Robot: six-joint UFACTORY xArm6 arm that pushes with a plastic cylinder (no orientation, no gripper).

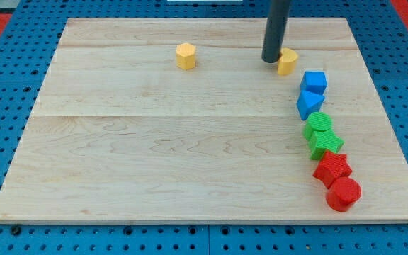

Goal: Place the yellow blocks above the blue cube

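Observation:
My tip rests on the board near the view's top, touching the left side of a yellow block. That yellow block lies just above and left of the blue cube. A second yellow block, a hexagon, sits apart, well to the left of my tip near the view's top. The dark rod rises straight out of the view's top edge.
Below the blue cube a column runs down the view's right side: a blue block, a green cylinder, a green star, a red star, a red cylinder. The wooden board lies on a blue pegboard.

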